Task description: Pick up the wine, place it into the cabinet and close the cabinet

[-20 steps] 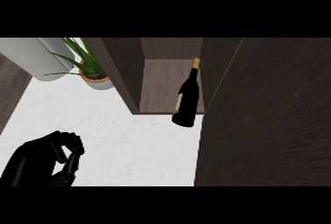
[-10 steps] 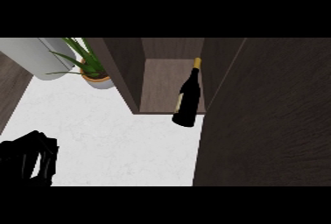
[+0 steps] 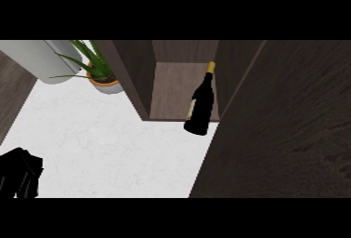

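a glossy black hand with blocky, ridged fingers

Counter open in front; cabinet door blocks right side; plant crowds cabinet's left.

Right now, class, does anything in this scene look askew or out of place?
Yes. The wine bottle stands at the cabinet's front edge, its base jutting past the shelf lip. The door is open.
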You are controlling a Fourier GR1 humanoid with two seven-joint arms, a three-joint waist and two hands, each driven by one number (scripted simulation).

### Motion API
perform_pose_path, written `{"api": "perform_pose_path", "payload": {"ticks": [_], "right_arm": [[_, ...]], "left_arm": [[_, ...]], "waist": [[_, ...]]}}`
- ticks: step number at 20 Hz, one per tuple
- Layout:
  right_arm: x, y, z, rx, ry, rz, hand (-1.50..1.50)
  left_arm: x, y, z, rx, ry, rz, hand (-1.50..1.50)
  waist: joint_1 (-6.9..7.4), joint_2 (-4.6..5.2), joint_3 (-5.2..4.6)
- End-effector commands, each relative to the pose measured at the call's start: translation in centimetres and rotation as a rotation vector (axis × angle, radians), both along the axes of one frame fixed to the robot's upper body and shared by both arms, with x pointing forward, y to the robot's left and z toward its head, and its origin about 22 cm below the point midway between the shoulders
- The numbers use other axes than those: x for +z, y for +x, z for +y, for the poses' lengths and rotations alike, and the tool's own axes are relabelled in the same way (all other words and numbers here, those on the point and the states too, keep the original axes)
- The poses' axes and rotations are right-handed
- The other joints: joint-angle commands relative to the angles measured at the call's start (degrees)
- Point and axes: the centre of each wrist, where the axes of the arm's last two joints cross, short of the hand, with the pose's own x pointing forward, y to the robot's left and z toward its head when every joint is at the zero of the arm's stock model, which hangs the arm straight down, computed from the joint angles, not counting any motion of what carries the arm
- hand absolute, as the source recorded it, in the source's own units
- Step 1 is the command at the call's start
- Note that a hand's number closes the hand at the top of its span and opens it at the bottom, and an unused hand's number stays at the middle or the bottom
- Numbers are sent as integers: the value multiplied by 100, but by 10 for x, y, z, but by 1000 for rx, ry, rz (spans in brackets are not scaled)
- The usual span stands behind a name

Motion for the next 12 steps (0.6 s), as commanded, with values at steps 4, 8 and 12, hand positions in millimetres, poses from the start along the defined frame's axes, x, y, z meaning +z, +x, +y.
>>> {"api": "perform_pose_path", "payload": {"ticks": [4,8,12], "right_arm": [[32,13,63,121,76,-13,150],[51,23,91,120,54,1,150],[66,43,109,94,83,17,150]], "left_arm": [[-7,-12,17,-16,4,4,150],[13,-4,6,-10,-14,10,150],[1,-10,-1,-18,-6,12,150]], "waist": [[81,-1,-7],[-2,-5,4],[1,-3,6]]}}
